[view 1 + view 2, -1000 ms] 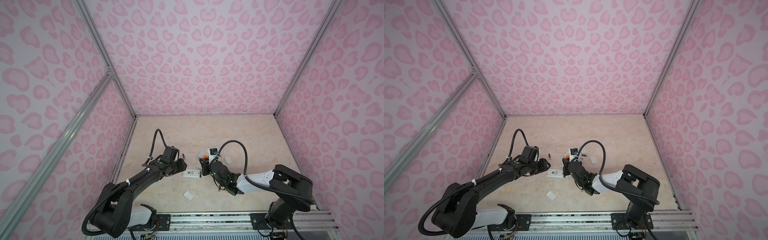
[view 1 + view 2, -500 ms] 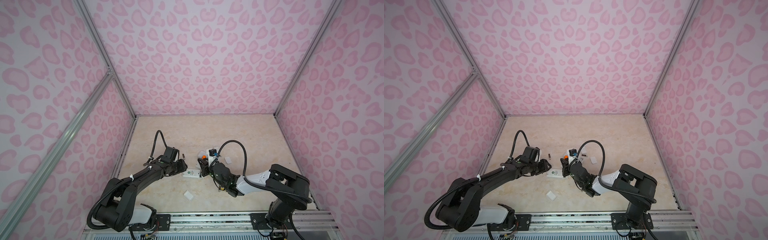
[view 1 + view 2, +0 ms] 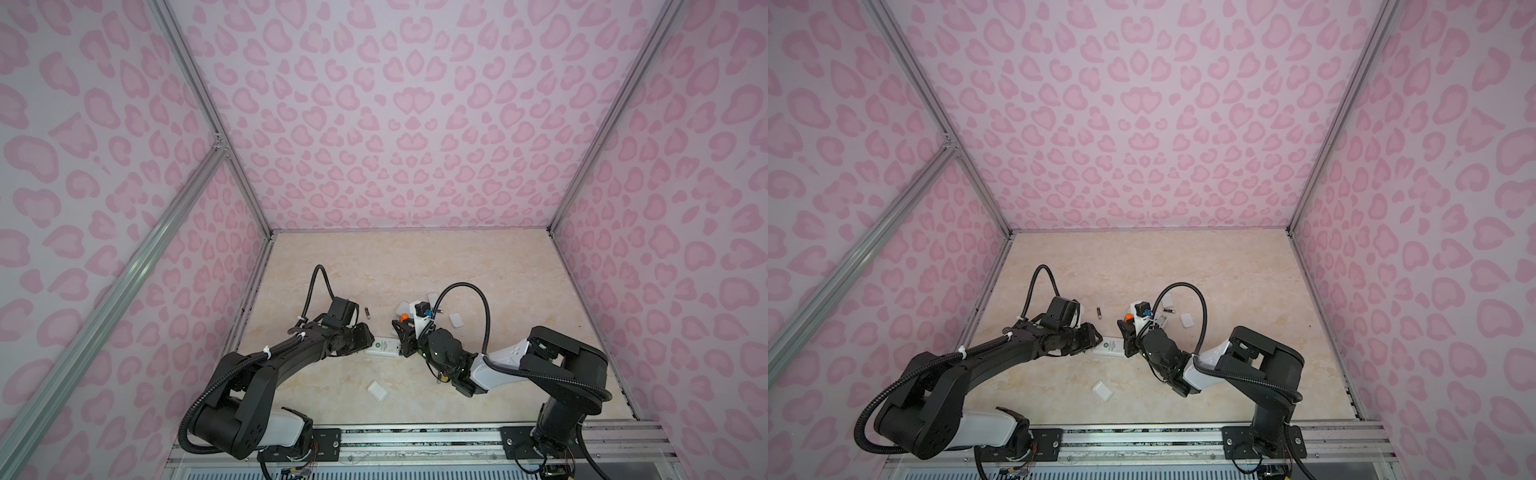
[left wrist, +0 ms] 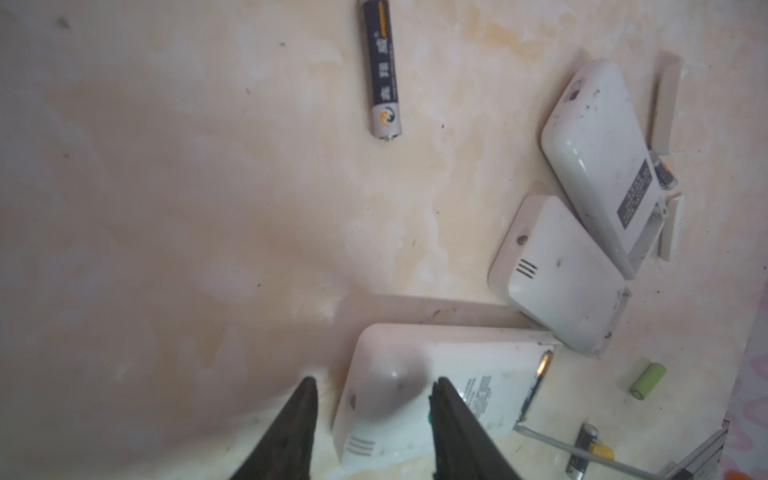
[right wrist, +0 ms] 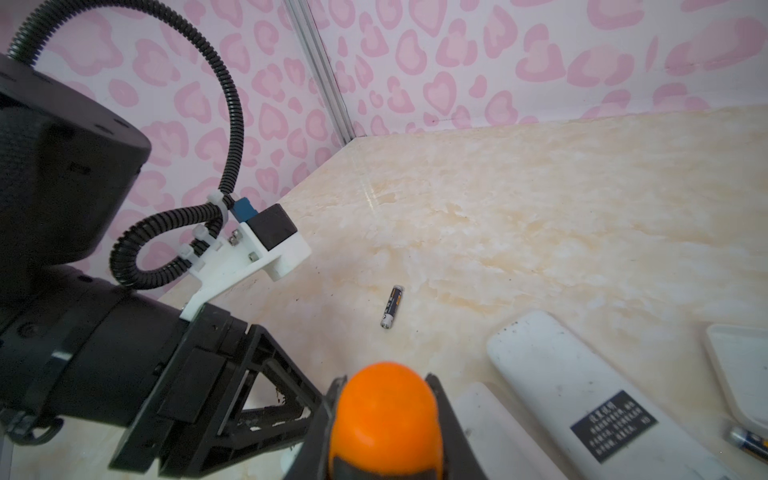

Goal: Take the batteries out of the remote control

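Observation:
A white remote control (image 4: 415, 374) lies back-up mid-table (image 3: 384, 348). My left gripper (image 4: 374, 386) stands open at its short end, one finger over its back and the other beside it on the table. One battery (image 4: 540, 374) shows in its open compartment. My right gripper (image 5: 384, 382) is shut on the orange-handled screwdriver (image 3: 402, 317), whose metal shaft (image 4: 582, 453) reaches that compartment. Loose batteries lie around: a black one (image 4: 382, 70) farther back (image 5: 390, 306), a green one (image 4: 647, 380), and one under the shaft (image 4: 586, 449).
Two more white remotes (image 4: 561, 274) (image 4: 602, 158) lie back-up beside the first, with another battery (image 4: 665, 172) behind the far one. Small white covers lie near the front (image 3: 378, 390) and at the right (image 3: 456, 319). Pink walls close three sides.
The left arm has shifted slightly at its elbow. The left gripper has come down a little, and the right gripper has turned and shifted slightly left with the screwdriver. The remote stays where it was.

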`<state>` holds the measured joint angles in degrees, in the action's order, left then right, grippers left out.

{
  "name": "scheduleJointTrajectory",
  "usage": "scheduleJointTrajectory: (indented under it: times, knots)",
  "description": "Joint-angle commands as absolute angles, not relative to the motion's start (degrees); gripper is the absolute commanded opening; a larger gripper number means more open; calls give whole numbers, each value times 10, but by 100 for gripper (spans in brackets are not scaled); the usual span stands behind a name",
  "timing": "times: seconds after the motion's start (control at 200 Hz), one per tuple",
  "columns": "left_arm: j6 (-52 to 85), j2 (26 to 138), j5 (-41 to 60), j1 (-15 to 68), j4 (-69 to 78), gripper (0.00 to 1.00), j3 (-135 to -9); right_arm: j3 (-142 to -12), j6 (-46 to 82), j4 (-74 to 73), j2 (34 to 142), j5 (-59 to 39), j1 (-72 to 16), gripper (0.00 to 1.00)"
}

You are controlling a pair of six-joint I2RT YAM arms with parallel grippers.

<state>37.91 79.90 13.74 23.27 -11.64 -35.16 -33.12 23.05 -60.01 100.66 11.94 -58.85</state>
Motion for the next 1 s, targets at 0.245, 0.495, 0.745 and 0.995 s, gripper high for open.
scheduleJointTrajectory:
  times: [0.245, 0.495, 0.745, 0.995]
  knots:
    - [376, 804, 147, 232, -98, 48, -349, -327, 187, -609, 1001, 103, -588, 0]
    - [376, 808, 152, 232, -98, 48, -351, -333, 163, -619, 1016, 90, -584, 0]
    - [382, 823, 173, 232, -74, 49, -349, -331, 163, -625, 1028, 81, -580, 0]
    - [383, 813, 191, 233, -58, 51, -345, -328, 153, -617, 1043, 72, -581, 0]
